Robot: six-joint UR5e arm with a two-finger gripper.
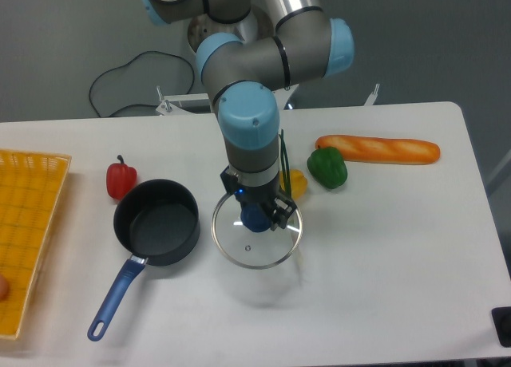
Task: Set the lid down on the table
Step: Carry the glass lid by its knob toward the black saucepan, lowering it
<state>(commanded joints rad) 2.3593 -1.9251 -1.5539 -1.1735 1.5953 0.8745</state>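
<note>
One tool clamped on lid knob, held over tabletop just right of pan.

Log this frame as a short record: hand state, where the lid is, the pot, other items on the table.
hand: shut on the lid's blue knob
lid: held above the table, right of the pot; contact with tabletop unclear
pot: uncovered, empty, blue handle pointing toward the front edge
other items: red pepper, green pepper, baguette, yellow tray at left edge
</note>
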